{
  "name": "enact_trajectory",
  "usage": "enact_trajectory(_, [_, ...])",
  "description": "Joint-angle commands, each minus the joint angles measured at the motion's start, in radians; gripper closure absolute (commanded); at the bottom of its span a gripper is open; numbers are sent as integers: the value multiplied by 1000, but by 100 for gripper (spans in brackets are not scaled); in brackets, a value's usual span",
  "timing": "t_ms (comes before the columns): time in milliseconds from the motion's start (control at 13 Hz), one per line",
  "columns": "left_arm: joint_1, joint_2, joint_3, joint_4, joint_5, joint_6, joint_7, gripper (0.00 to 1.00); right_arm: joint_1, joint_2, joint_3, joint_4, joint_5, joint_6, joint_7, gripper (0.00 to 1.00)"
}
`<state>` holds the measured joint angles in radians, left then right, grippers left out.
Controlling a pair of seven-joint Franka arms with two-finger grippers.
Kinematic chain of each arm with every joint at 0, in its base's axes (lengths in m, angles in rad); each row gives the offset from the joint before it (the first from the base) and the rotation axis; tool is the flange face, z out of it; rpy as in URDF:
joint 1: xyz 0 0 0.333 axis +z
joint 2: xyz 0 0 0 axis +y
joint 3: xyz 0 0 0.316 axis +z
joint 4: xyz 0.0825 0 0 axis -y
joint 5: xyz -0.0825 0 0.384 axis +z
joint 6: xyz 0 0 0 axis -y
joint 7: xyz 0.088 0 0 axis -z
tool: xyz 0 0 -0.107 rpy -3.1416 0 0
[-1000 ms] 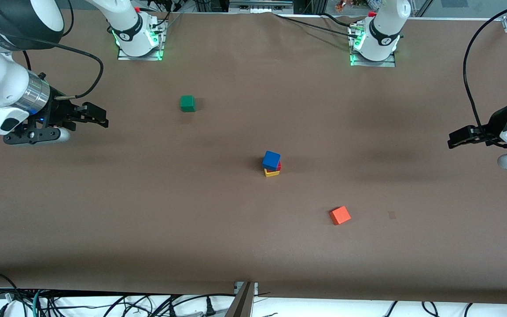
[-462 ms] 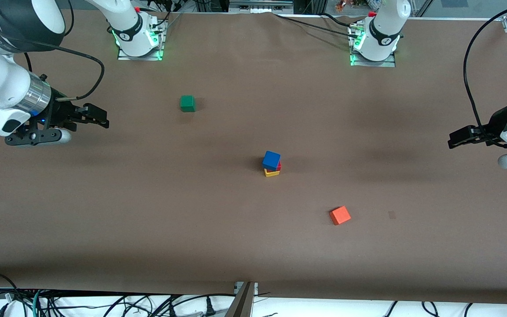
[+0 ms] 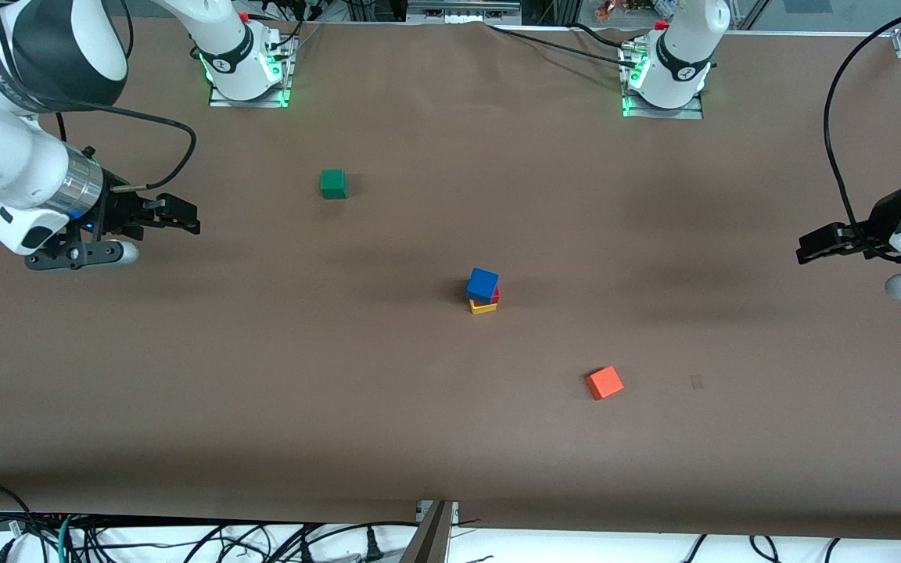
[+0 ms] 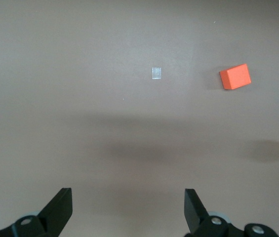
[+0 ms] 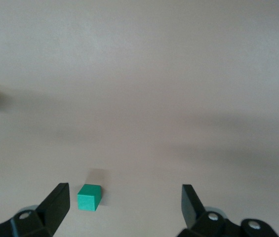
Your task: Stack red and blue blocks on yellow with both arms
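**Already stacked: three cubes at mid-table, both arms clear**

Nearest the front camera we see an orange cube point(image 3: 604, 383) lying alone on the brown tabletop point(image 3: 263, 407), toward the left arm's end. It also shows in the left wrist view, not far from a small pale mark point(image 4: 156, 73) on the cover.

Farther from the camera, near the middle of the tabletop, stands the stack. The yellow cube point(image 3: 483, 307) sits at the bottom, the red cube point(image 3: 495, 295) rests on it, and the blue cube point(image 3: 482, 284) sits on top, turned a little out of line with the two below. Only a sliver of red and a strip of yellow show under the blue one.

On either side, at about the same level in the front view, both arms hang over bare tabletop. The left gripper point(image 3: 813, 245) is over the left arm's end of the table, its fingers spread wide and holding nothing. The right gripper point(image 3: 177, 216) is over the right arm's end, its fingers likewise spread wide and empty. Both point down at the table, and the stack lies between them and well apart from each; neither looks clearly closer.

Farthest from the camera is a green cube point(image 3: 332, 184), on its own, closer to the right arm's base.

We judge the stacking done, with nothing left to grasp.
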<state>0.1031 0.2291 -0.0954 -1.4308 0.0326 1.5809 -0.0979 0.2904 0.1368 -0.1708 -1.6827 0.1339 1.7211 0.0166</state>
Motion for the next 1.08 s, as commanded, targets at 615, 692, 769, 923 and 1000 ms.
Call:
enact_trajectory(615, [9,4,-3,15,-26,-1,18,0,18,-34,8,37,-68,-20,20,0])
enact_trajectory(692, [10,4,-3,15,-26,-2,18,0,18,-36,8,37,-68,-20,20,0])
enact_trajectory(769, [10,4,-3,15,-26,-2,18,0,18,-36,8,37,-68,-21,20,0])
enact_trajectory(923, [10,4,-3,15,-26,-2,18,0,18,-37,8,37,-68,-21,20,0])
enact_trajectory(1000, [10,4,-3,15,-26,-2,18,0,18,-37,8,37,-68,-21,19,0])
